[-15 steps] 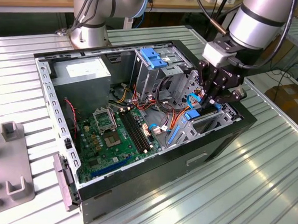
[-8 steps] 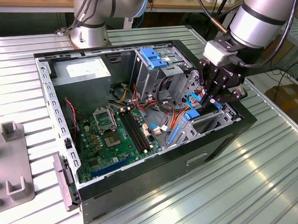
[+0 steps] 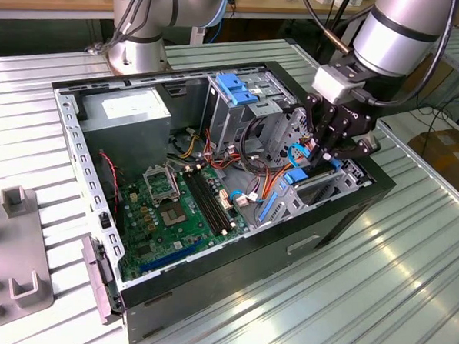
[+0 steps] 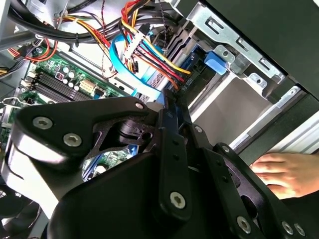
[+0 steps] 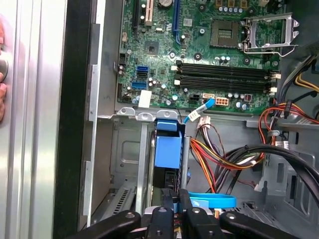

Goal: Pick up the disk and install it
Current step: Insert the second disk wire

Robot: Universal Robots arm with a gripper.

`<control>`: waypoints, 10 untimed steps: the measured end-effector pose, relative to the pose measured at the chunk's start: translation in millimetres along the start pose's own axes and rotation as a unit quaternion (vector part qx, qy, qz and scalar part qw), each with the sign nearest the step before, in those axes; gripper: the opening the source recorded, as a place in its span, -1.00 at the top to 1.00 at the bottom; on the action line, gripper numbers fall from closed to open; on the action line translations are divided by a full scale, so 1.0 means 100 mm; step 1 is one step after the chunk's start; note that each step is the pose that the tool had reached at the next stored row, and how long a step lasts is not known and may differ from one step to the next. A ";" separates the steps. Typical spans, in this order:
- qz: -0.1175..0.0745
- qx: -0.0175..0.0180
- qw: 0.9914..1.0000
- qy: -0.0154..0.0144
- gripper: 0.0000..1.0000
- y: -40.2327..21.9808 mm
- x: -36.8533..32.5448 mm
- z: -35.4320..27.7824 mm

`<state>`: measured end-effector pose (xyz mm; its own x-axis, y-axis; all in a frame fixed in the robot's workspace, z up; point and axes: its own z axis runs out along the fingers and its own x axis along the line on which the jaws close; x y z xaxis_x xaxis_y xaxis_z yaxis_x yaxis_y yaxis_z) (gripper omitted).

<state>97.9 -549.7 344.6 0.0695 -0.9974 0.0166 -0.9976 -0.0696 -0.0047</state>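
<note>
Open computer case [image 3: 207, 302] lying on a ribbed metal table [image 3: 377, 288]; gripper [image 3: 328, 156] lowered into the drive bay at the case's end toward the exterior view's right; the disk [image 5: 167, 152], edge-on with its blue rail uppermost, standing in the bay slot directly below the gripper [image 5: 175, 199] in the first wrist view; jaws drawn close together about the disk's upper edge, though actual contact cannot be told; green motherboard [image 3: 174, 208] beside the bay; bundled coloured cables [image 5: 224, 154] next to the disk; a hand [image 4: 286, 172] resting just outside the case wall in the second wrist view.
</note>
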 end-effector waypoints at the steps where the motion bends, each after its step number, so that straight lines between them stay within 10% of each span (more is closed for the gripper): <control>1: 0.000 0.000 1.000 0.000 0.67 0.000 0.000 0.010; 10: 0.000 0.000 1.000 -0.003 0.67 0.000 -0.001 0.076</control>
<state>97.9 -549.7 337.0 0.0696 -0.9975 0.0098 -0.9976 -0.0696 -0.0052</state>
